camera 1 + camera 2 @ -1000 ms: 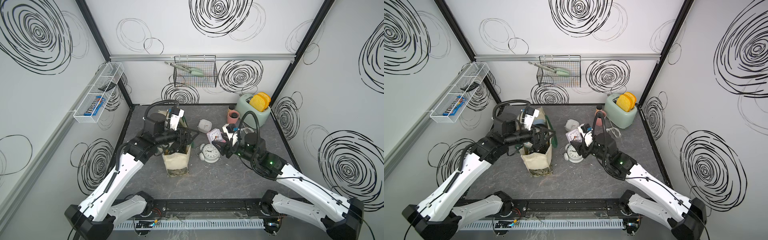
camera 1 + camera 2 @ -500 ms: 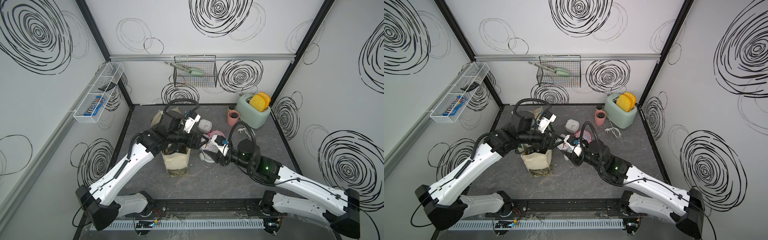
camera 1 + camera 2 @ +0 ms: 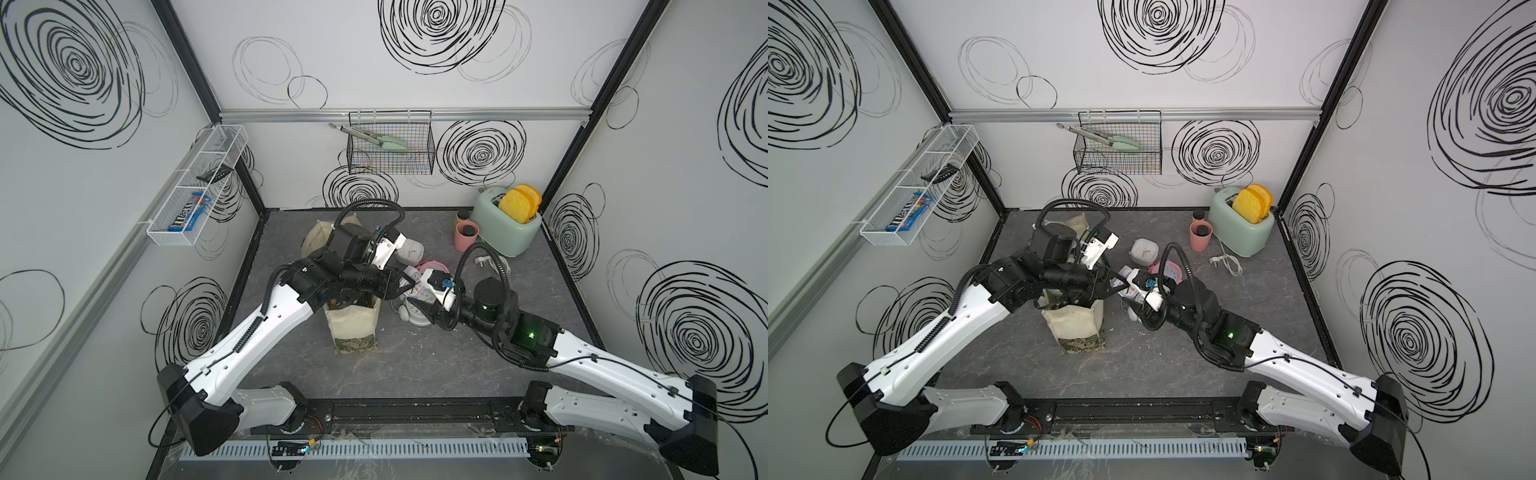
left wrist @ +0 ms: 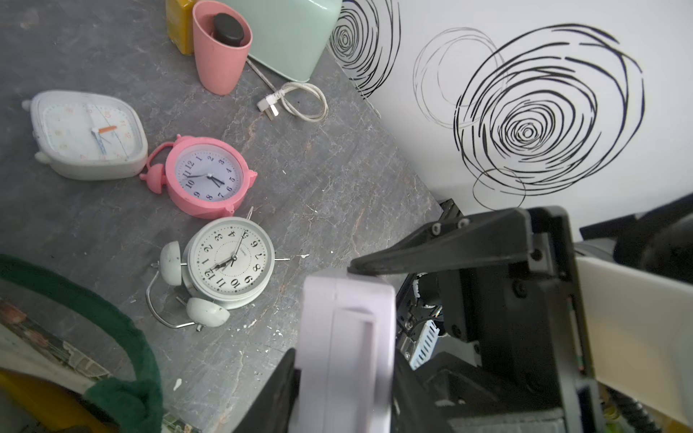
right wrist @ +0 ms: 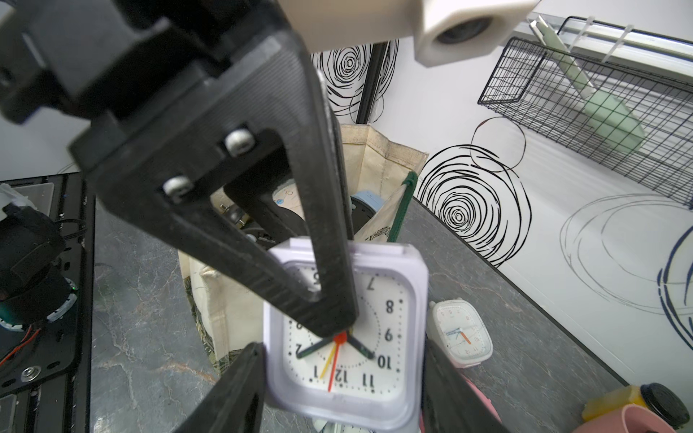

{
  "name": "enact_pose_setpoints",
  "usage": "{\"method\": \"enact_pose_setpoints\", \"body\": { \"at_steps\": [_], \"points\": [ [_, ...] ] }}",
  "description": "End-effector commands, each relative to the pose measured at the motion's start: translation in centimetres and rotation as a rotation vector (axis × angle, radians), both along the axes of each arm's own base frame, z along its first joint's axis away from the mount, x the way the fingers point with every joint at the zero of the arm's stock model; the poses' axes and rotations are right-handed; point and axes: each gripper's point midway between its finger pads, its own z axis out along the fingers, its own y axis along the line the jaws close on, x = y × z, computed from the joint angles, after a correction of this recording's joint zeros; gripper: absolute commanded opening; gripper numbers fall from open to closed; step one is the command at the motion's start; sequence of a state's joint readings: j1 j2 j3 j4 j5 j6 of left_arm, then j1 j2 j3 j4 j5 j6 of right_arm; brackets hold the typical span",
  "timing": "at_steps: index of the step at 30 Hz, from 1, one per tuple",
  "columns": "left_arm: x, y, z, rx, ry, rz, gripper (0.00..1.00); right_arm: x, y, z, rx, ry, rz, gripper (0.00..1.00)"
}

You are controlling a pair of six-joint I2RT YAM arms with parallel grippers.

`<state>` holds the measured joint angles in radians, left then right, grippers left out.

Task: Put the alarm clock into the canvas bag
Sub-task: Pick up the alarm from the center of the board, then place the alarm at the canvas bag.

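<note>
At 9 o'clock on the side wall a white wire rack (image 3: 195, 195) holds a candy packet (image 3: 189, 214). On the bench (image 3: 415, 365), a little to 9 o'clock of centre, the canvas bag (image 3: 353, 328) stands upright with its mouth open, its patterned band at the bottom and a dark green handle (image 4: 112, 326) hanging loose; the left arm's wrist crosses over its mouth. Just to 3 o'clock of the mouth the left claw (image 3: 409, 285) grips the alarm clock (image 5: 375, 337), a lavender square one, with one finger (image 5: 322, 262) flat across the dial and the other behind its back. The clock hangs in the air, outside the bag and off the bench. From 3 o'clock the right claw (image 5: 343, 352) is closed on the same clock, one finger on each of its side edges, so both claws hold it at once. Under it on the bench lie a white twin-bell clock (image 4: 228, 262), at its 12 o'clock a pink clock (image 4: 206, 176), and farther toward 12 a white rounded clock (image 4: 86, 135), all face up. Toward 2 o'clock stand a pink cup (image 3: 466, 236), a coiled white plug cord (image 3: 488, 262) and a mint toaster (image 3: 505, 241) with yellow slices (image 3: 519, 203) in its slots
</note>
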<state>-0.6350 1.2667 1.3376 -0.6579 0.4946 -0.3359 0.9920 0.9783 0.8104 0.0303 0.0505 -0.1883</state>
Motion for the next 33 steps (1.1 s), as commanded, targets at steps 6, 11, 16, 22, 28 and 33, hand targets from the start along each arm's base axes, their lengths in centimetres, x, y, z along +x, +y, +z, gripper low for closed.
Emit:
{"method": "enact_pose_setpoints", "body": {
  "at_steps": [6, 11, 16, 22, 28, 33],
  "points": [
    [4.1, 2.8, 3.8, -0.015, -0.097, 0.247, 0.29, 1.0, -0.7, 1.7, 0.082, -0.023, -0.086, 0.97],
    [7.7, 9.4, 5.3, -0.003, -0.141, 0.548, 0.28, 1.7, -1.1, 0.3, 0.082, 0.035, -0.131, 0.97],
    [10.4, 14.7, 2.8, 0.101, -0.108, 0.728, 0.26, 2.5, -1.5, -1.7, 0.080, 0.119, -0.153, 0.97],
    [13.9, 16.3, -0.3, 0.238, -0.085, 0.821, 0.26, 4.6, -3.6, -3.0, 0.136, 0.226, -0.223, 0.97],
    [17.2, 16.3, -3.9, 0.249, 0.008, 0.882, 0.25, 5.8, -6.0, -3.7, 0.176, 0.280, -0.284, 0.97],
    [18.9, 14.6, -6.6, 0.212, 0.099, 0.879, 0.31, 6.6, -7.3, -4.4, 0.191, 0.321, -0.342, 0.97]
  ]
}}
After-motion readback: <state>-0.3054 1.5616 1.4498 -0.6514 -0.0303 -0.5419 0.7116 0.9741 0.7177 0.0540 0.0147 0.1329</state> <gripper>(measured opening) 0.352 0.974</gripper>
